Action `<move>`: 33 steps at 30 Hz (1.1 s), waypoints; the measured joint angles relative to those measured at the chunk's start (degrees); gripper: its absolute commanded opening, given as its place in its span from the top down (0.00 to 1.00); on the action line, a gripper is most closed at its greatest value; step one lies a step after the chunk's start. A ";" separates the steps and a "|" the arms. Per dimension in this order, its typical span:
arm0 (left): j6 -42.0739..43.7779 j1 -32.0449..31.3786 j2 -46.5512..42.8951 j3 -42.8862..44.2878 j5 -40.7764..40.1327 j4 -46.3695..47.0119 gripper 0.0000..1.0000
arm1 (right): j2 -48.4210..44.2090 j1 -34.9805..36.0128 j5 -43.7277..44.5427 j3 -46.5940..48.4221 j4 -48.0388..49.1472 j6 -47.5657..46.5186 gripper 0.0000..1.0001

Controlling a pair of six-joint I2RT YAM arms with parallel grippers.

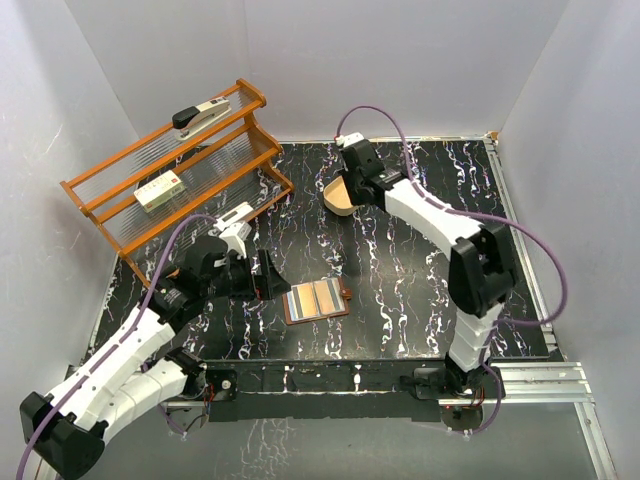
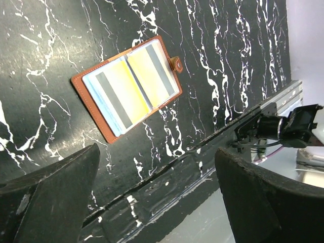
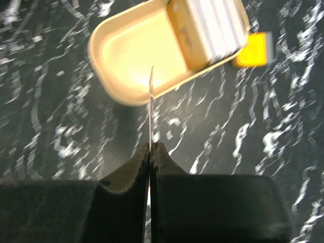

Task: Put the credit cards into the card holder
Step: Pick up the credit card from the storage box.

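The brown card holder [image 1: 317, 299] lies open on the black marbled table near the front middle, and it also shows in the left wrist view [image 2: 126, 86] with cards in both sides. My left gripper [image 1: 268, 275] is open and empty just left of it. My right gripper [image 1: 345, 180] is shut on one credit card [image 3: 151, 109], seen edge-on between the fingers, above the tan oval tray [image 1: 341, 196]. The tray [image 3: 126, 55] holds a stack of cards [image 3: 212, 28] standing on edge.
A small yellow block [image 3: 253, 49] lies beside the tray. An orange wooden rack [image 1: 185, 165] at the back left carries a stapler [image 1: 200, 115] and a white-and-green box [image 1: 158, 190]. The table's front edge and metal rail [image 2: 283, 96] are near the left gripper.
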 measured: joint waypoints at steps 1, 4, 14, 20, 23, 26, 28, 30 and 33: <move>-1.03 0.00 -0.28 -0.35 -0.09 0.07 0.08 | -2.14 0.17 -1.25 -1.55 -0.39 1.75 1.00; -4.57 0.00 -1.16 -1.46 -0.09 1.09 0.13 | -9.40 0.48 -6.16 -7.23 -1.14 6.47 1.00; -19.15 0.00 -2.36 -4.46 4.50 13.53 0.36 | -34.80 0.94 -30.25 -28.70 5.90 22.10 1.00; -27.26 0.00 -2.64 -5.95 8.04 24.68 0.41 | -43.58 1.27 -45.64 -37.48 16.83 34.14 1.00; -30.82 0.00 -2.45 -6.88 9.97 30.75 0.43 | -46.64 1.36 -52.15 -42.69 25.03 41.99 1.00; -33.22 0.00 -1.81 -7.26 11.85 36.04 0.47 | -48.39 1.55 -57.44 -48.02 33.14 50.25 1.00; -34.34 0.00 -1.40 -7.37 12.96 39.12 0.54 | -48.85 1.88 -59.28 -49.99 36.68 54.01 1.00; -35.58 0.00 -1.14 -7.98 13.92 42.40 0.65 | -49.31 2.34 -60.70 -51.28 39.50 57.35 1.00; -37.27 0.00 -0.68 -8.92 15.04 46.21 0.67 | -49.81 2.97 -61.88 -51.84 43.19 60.74 1.00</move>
